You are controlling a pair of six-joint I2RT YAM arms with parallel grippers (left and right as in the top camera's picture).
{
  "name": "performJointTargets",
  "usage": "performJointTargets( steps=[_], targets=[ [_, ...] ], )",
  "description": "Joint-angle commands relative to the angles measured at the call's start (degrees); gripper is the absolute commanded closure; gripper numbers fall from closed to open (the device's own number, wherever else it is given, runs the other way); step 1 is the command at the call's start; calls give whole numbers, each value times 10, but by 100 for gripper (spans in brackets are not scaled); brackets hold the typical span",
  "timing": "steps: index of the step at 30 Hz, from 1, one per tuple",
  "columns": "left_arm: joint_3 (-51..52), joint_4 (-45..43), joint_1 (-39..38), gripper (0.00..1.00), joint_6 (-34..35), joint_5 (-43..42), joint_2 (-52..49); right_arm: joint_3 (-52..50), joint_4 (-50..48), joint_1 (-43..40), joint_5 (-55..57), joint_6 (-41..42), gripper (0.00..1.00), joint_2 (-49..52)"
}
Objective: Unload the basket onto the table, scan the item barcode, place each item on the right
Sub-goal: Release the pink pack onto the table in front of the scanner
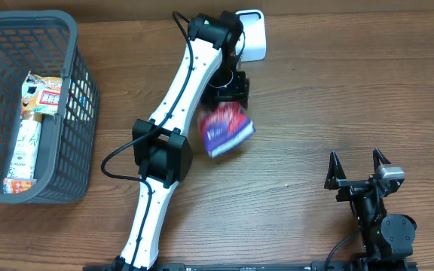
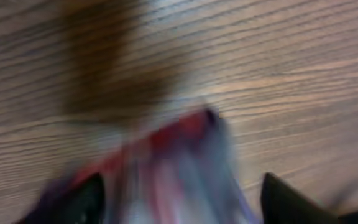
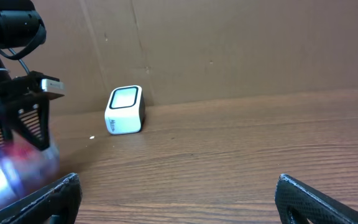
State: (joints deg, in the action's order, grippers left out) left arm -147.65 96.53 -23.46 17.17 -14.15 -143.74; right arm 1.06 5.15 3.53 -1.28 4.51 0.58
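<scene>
The item, a red, blue and white packet [image 1: 224,129], is blurred by motion just below my left gripper [image 1: 228,90], a little in front of the white barcode scanner [image 1: 253,34]. In the left wrist view the packet [image 2: 179,168] is a smear between the left gripper's [image 2: 179,190] widely spread fingers, which do not press on it. In the right wrist view the scanner [image 3: 125,110] stands against the back wall and the packet [image 3: 11,171] blurs at the far left. My right gripper [image 1: 360,167] rests open and empty near the front right.
A grey plastic basket [image 1: 74,83] at the far left holds more packaged goods [image 1: 32,128]. A cardboard wall [image 3: 229,50] runs along the back of the wooden table [image 1: 337,90].
</scene>
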Motion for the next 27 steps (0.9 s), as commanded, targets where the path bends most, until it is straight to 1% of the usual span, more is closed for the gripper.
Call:
performJointTargets(
  steps=[1,4,8,21,23,26,27],
  targets=[
    [-7,3,14,0,-22,-29,13,-6,-4,4,-3,3,0,-4],
    [-7,3,32,0,-22,-28,38,-6,-4,4,-3,3,0,-4],
    [-7,3,72,0,-22,-28,104,-6,-4,4,-3,3,0,-4],
    [-7,3,246,0,-23,-49,362,-6,-4,4,-3,3,0,-4],
    [-7,3,276,0,-24,-35,395,-6,-4,4,-3,3,0,-4],
    [-7,3,329,0,-24,18,430,-6,-4,4,-3,3,0,-4],
    [-7,3,358,0,-24,27,441,-6,-4,4,-3,3,0,-4]
  ],
)
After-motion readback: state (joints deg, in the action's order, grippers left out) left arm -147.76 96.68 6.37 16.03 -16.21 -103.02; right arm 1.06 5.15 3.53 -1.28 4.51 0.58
